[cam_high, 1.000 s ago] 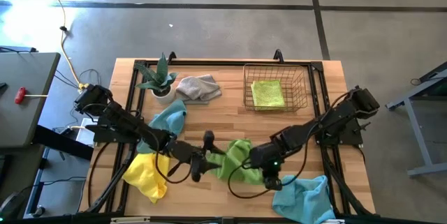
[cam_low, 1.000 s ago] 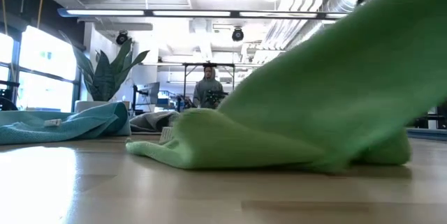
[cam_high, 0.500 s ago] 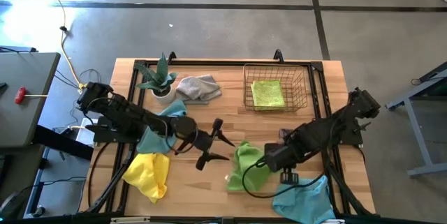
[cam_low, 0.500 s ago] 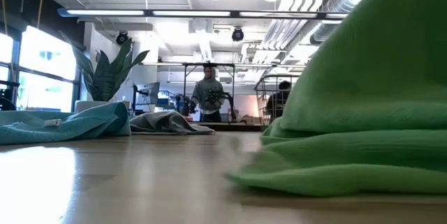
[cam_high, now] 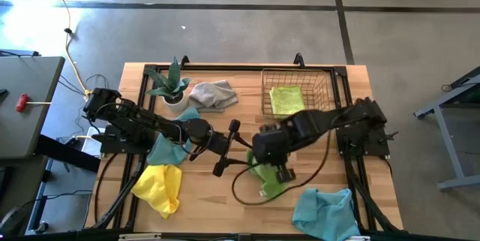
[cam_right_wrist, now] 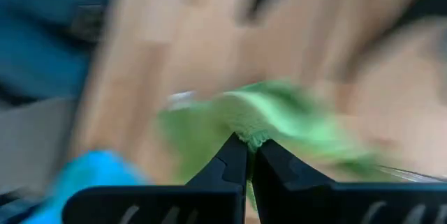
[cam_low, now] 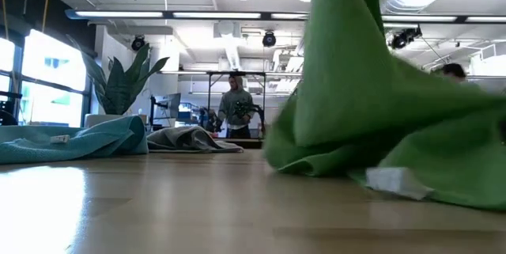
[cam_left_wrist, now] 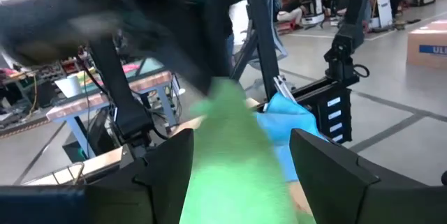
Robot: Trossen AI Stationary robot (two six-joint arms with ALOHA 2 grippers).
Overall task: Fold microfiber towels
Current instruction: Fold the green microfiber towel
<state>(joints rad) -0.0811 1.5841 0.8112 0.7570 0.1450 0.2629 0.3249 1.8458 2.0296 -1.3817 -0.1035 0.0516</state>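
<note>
Right end effector [cam_high: 274, 167] pinching lime green towel [cam_high: 264, 177] by a top corner, cloth hanging near-centre on the desk [cam_high: 225, 121] — left end effector [cam_high: 227, 149] spread empty, just left, nearer the free edge.

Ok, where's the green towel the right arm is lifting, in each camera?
High view: green towel hangs below the right gripper, table centre.
Low view: fills the right side, lifted to a peak.
Left wrist view: between the open jaws.
Right wrist view: pinched at the shut jaws.
Shared landmark: blue towel.
</note>
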